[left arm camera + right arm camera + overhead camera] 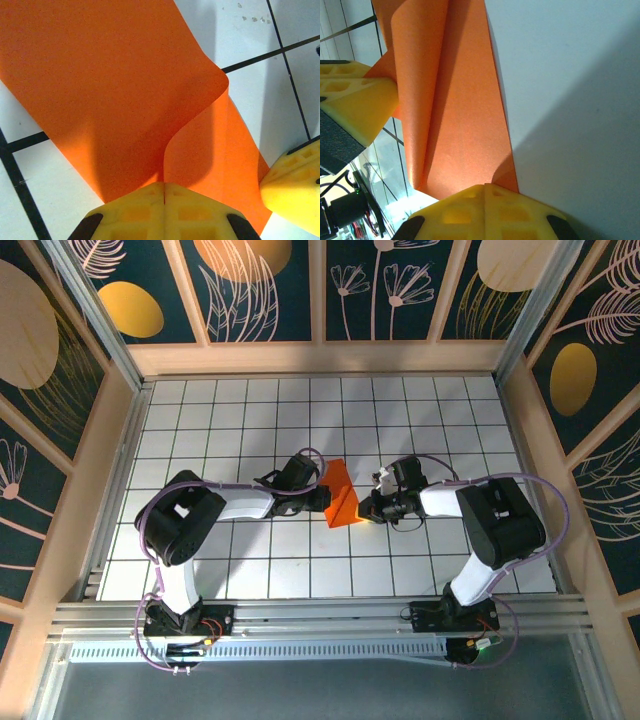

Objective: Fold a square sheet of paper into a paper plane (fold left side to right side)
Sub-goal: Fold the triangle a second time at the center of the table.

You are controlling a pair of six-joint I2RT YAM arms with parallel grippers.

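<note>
The square sheet of paper [340,495] is a bright orange creased wedge lying on the white grid table between both arms. My left gripper [320,497] is at the wedge's left edge. In the left wrist view its yellow jaws [164,186] are shut on a flap of the paper [100,75], which curls up from the seam. My right gripper [368,507] is at the wedge's right edge. Its jaws [485,186] are shut, tips against the border of the paper [465,125]; no paper visibly runs between them.
The table [240,420] is a white tiled grid walled by wooden rails on the left, right and far sides. The two arm bases sit on the metal rail at the near edge. The other arm's fingers [295,190] [360,105] are close by in each wrist view.
</note>
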